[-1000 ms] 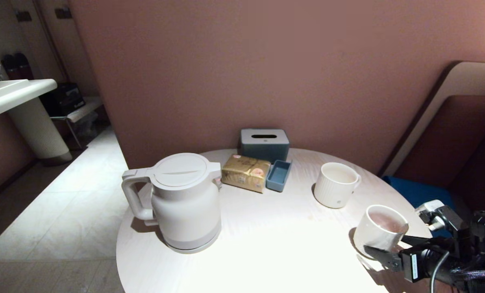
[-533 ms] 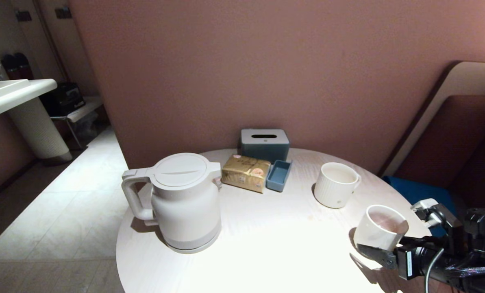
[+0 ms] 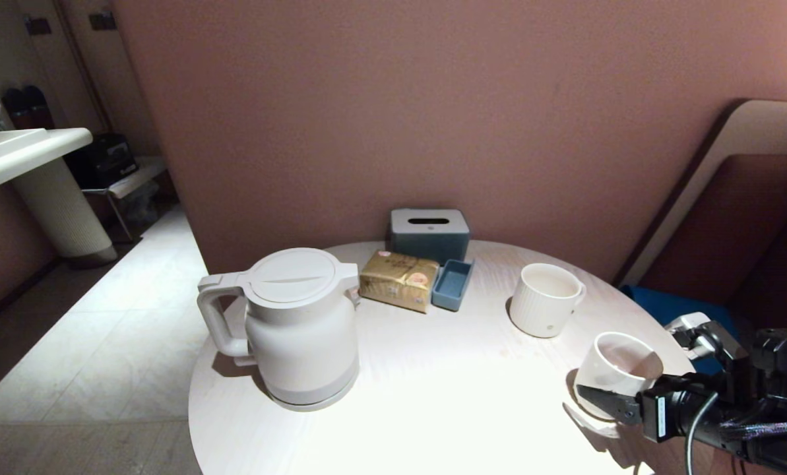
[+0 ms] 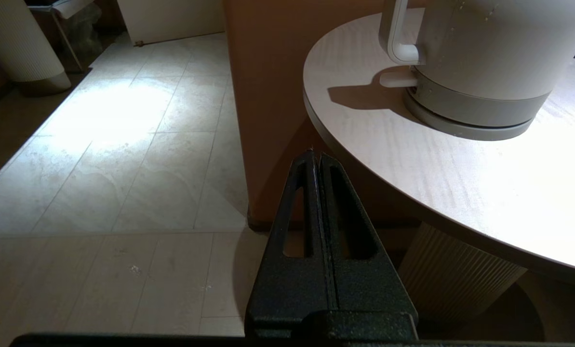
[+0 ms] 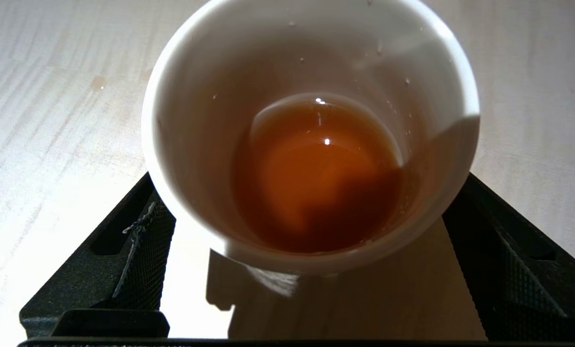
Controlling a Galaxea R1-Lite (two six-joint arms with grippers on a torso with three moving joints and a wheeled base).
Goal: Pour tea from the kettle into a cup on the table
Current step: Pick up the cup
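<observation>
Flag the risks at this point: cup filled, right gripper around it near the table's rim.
1. The cup of tea stands near the table edge; a nudge from the open right gripper straddling it could tip it off.
2. A drop already lies on the tabletop, so the cup could slide if bumped.

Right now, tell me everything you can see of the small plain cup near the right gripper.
The cup is small, white and smooth-walled, glossy like ceramic, slightly tapered, with no handle in sight. It stands upright on the table near its right edge, in front of the ribbed mug and apart from it. Amber tea fills its lower part, and droplets cling to the inner wall. The open right gripper flanks it, one finger on each side; whether they touch it is unclear.
</observation>
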